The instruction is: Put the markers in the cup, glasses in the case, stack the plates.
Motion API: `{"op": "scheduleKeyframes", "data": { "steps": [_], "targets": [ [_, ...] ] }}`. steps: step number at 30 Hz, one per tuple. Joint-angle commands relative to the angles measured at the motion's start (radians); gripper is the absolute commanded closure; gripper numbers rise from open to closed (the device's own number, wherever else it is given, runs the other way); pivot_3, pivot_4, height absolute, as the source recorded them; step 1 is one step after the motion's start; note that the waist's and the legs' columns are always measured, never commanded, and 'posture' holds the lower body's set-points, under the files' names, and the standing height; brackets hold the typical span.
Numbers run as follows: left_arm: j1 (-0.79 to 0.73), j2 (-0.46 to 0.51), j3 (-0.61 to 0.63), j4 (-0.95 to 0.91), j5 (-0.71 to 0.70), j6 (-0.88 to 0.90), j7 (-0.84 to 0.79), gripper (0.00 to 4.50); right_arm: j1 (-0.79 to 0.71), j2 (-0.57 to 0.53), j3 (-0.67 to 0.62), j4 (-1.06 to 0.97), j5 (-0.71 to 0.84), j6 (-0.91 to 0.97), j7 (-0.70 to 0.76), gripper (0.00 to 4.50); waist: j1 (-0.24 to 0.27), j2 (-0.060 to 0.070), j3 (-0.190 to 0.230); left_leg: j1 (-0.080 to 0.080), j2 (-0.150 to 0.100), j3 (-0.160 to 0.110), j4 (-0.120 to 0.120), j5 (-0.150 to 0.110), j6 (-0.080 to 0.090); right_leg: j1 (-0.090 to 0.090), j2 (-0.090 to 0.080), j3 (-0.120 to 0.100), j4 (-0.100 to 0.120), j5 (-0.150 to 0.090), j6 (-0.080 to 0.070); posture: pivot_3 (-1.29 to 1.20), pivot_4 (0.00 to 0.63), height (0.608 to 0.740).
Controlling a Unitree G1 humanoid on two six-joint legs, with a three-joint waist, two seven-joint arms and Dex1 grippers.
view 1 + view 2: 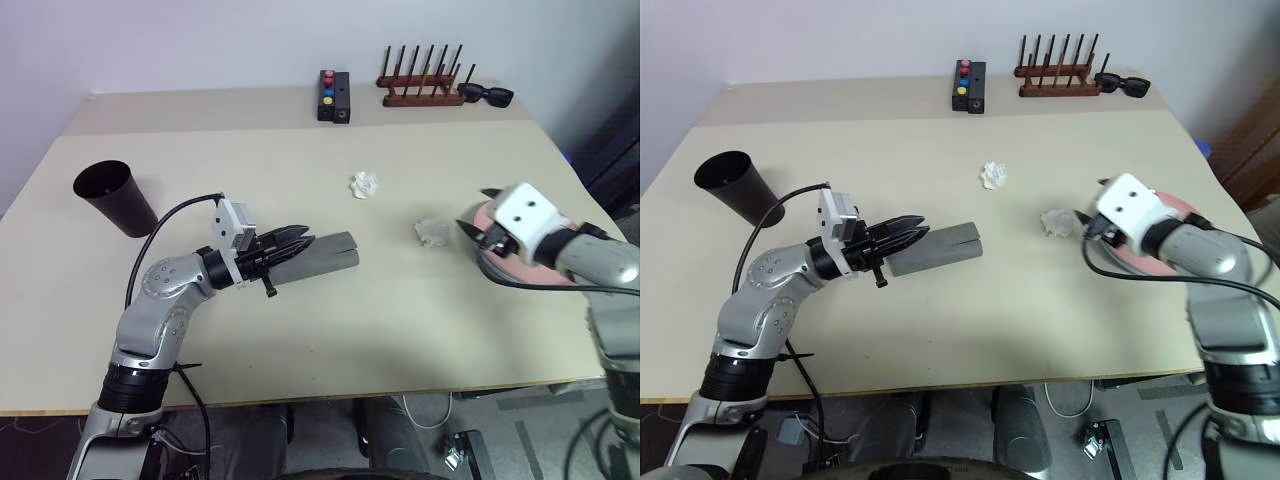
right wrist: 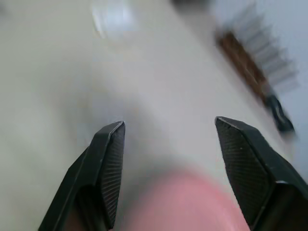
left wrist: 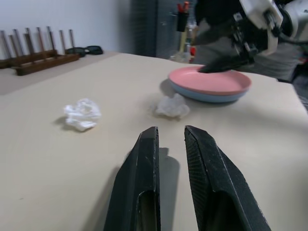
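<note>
Right gripper point(image 2: 168, 130) wide open, nothing in it, just above the pink plate point(image 3: 211, 81). Pink plate stacked on the blue plate point(image 3: 192, 94), at the table's point(image 1: 300, 320) right side. Left gripper point(image 1: 295, 243) almost shut, a thin gap, empty, right over the closed grey case point(image 1: 335, 255). Black cup point(image 1: 112, 196) standing upright, far off to the left.
</note>
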Motion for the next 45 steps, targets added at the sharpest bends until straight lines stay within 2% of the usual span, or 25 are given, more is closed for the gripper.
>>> {"op": "scheduleKeyframes", "data": {
  "steps": [1, 2, 8, 12, 17, 20, 24, 27, 31, 34, 39, 43, 45],
  "targets": [
    [0.007, 0.01, 0.033, -0.039, -0.017, -0.01, 0.022, 3.69, -0.114, 0.103, 0.082, 0.138, 0.003, -0.053, -0.037, 0.27, 0.002, 0.0, 0.0, 0.0, 0.0, 0.0, 0.0, 0.0, 0.0, 0.0, 0.0, 0.0, 0.0, 0.0, 0.0, 0.0, 0.15, 0.739],
    [0.012, 0.012, 0.039, -0.046, -0.018, -0.007, 0.028, 3.69, -0.157, 0.142, 0.1, 0.206, -0.008, -0.077, -0.057, 0.12, 0.002, 0.0, 0.0, 0.0, 0.0, 0.0, 0.0, 0.0, 0.0, 0.0, 0.0, 0.0, 0.0, 0.0, 0.0, 0.0, 0.15, 0.739],
    [0.065, 0.031, 0.087, -0.1, -0.032, 0.005, 0.073, 3.69, -0.44, 0.343, 0.143, 0.732, -0.038, -0.218, -0.177, 0.12, 0.0, 0.001, 0.001, -0.001, -0.001, 0.0, -0.001, 0.0, 0.0, -0.001, -0.001, 0.0, -0.001, 0.001, 0.001, 0.0, 0.15, 0.739],
    [0.096, 0.039, 0.107, -0.139, -0.04, 0.013, 0.106, 3.69, -0.584, 0.408, 0.123, 1.045, -0.046, -0.311, -0.255, 0.12, -0.001, 0.001, 0.001, -0.001, -0.001, -0.001, -0.002, 0.0, 0.0, -0.001, 0.0, 0.0, -0.001, 0.001, 0.001, 0.0, 0.15, 0.739],
    [0.128, 0.045, 0.122, -0.174, -0.047, 0.023, 0.134, 3.69, -0.674, 0.434, 0.105, 1.261, -0.043, -0.392, -0.313, 0.12, -0.001, 0.001, 0.001, -0.001, -0.001, 0.0, -0.003, 0.0, 0.0, -0.002, 0.0, 0.0, -0.002, 0.002, 0.002, 0.0, 0.15, 0.739],
    [0.137, 0.047, 0.126, -0.186, -0.049, 0.025, 0.147, 3.69, -0.697, 0.435, 0.101, 1.317, -0.048, -0.422, -0.334, 0.96, -0.008, 0.001, 0.001, -0.001, -0.001, 0.0, -0.003, 0.0, 0.0, -0.002, 0.0, 0.0, -0.001, 0.002, 0.002, 0.0, 0.15, 0.739],
    [0.137, 0.052, 0.123, -0.186, -0.054, 0.024, 0.155, 3.69, -0.707, 0.434, 0.094, 1.343, -0.049, -0.448, -0.334, 2.91, -0.024, 0.002, 0.001, -0.001, -0.001, -0.001, -0.003, 0.0, 0.0, -0.002, 0.0, 0.0, -0.001, 0.002, 0.003, 0.0, 0.15, 0.739],
    [0.13, 0.052, 0.117, -0.182, -0.054, 0.024, 0.156, 3.69, -0.702, 0.432, 0.086, 1.339, -0.044, -0.463, -0.331, 4.47, -0.029, 0.002, 0.001, -0.001, -0.001, 0.0, -0.003, 0.0, 0.0, -0.002, 0.0, 0.0, -0.001, 0.002, 0.003, 0.0, 0.15, 0.739],
    [0.115, 0.051, 0.108, -0.17, -0.052, 0.024, 0.152, 3.69, -0.681, 0.416, 0.077, 1.301, -0.042, -0.488, -0.331, 4.47, -0.029, 0.002, 0.001, -0.001, -0.001, 0.0, -0.004, 0.0, 0.0, -0.003, 0.0, 0.001, 0.0, 0.003, 0.004, 0.0, 0.15, 0.739],
    [0.104, 0.046, 0.099, -0.16, -0.049, 0.021, 0.148, 3.69, -0.638, 0.381, 0.067, 1.199, -0.032, -0.492, -0.311, 4.47, -0.025, 0.002, 0.001, -0.001, -0.001, 0.0, -0.004, 0.0, 0.0, -0.003, 0.0, 0.001, 0.0, 0.003, 0.004, 0.0, 0.15, 0.739],
    [0.085, 0.039, 0.08, -0.135, -0.042, 0.013, 0.138, 3.69, -0.455, 0.271, 0.044, 0.787, 0.003, -0.388, -0.24, 4.47, -0.017, 0.002, 0.001, -0.002, -0.001, -0.001, -0.003, 0.0, 0.0, -0.003, 0.0, 0.001, -0.001, 0.002, 0.004, 0.0, 0.15, 0.739],
    [0.068, 0.033, 0.065, -0.11, -0.043, 0.006, 0.12, 3.69, -0.224, 0.117, -0.06, 0.343, 0.075, -0.171, -0.177, 4.47, -0.012, 0.003, 0.001, -0.002, -0.001, -0.001, -0.003, 0.0, 0.0, -0.003, 0.0, 0.001, -0.001, 0.002, 0.005, 0.0, 0.15, 0.739],
    [0.059, 0.031, 0.056, -0.096, -0.044, 0.005, 0.107, 3.69, -0.118, 0.043, -0.115, 0.199, 0.096, -0.086, -0.154, 4.47, -0.007, 0.003, 0.001, -0.002, -0.001, -0.001, -0.003, 0.0, 0.0, -0.003, 0.0, 0.001, -0.001, 0.002, 0.005, 0.0, 0.15, 0.739]
  ]
}}
